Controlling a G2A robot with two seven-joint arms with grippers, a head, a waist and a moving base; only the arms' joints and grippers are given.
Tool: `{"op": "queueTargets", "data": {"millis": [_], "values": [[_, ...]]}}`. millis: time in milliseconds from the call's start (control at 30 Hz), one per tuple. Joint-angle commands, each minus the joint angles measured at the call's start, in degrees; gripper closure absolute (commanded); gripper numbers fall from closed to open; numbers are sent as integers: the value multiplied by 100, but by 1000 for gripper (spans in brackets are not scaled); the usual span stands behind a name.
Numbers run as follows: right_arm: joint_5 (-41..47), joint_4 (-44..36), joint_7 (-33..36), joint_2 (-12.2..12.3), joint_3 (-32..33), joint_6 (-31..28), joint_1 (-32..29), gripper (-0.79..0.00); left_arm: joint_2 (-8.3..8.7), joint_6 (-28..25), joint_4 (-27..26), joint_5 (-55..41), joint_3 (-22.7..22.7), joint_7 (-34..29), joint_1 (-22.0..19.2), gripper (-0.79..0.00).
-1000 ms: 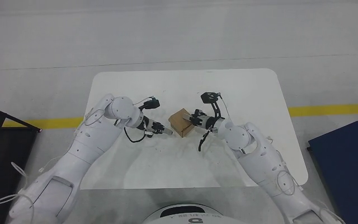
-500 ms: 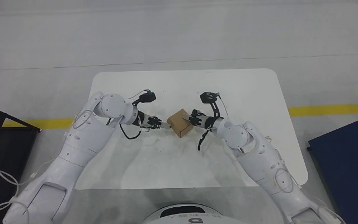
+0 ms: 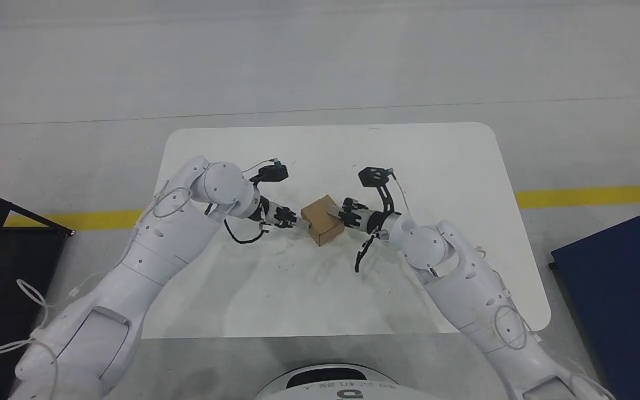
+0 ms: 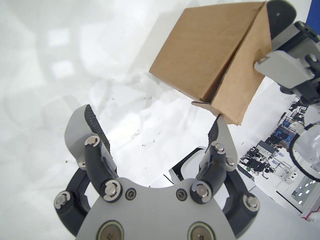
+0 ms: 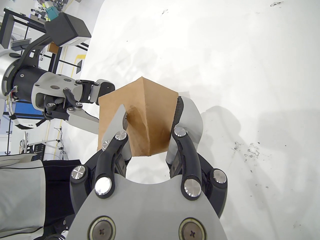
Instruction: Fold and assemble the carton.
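A small brown carton [image 3: 322,219] stands folded into a box near the middle of the white table [image 3: 440,170]. My right gripper [image 5: 150,118] is shut on the carton [image 5: 140,116], one finger on each side of a corner at its right end. My left gripper [image 4: 152,123] is open just left of the carton [image 4: 212,56], one fingertip [image 4: 217,128] almost touching a lower corner flap. In the top view the left gripper [image 3: 290,219] sits beside the box's left face and the right gripper [image 3: 349,214] at its right face.
Bare tabletop lies all around the carton. A yellow floor line [image 3: 575,196] runs behind the table's right side, and dark blue objects [image 3: 600,280] stand off the table at the right edge.
My left arm swung its elbow and gripper slightly, ending close against the carton's left side. The carton and my right gripper stayed nearly in place.
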Motion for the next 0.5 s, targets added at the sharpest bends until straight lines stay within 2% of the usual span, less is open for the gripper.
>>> {"op": "queueTargets", "data": {"millis": [0,467], "values": [[17,10,22,-4,-15,-6,13,-397,-27,17,67,34,72,11,-53,-785],[18,134,96,-44,-160,-25,181,-360,-117,27,385,-18,174,161,-213,-785]]}}
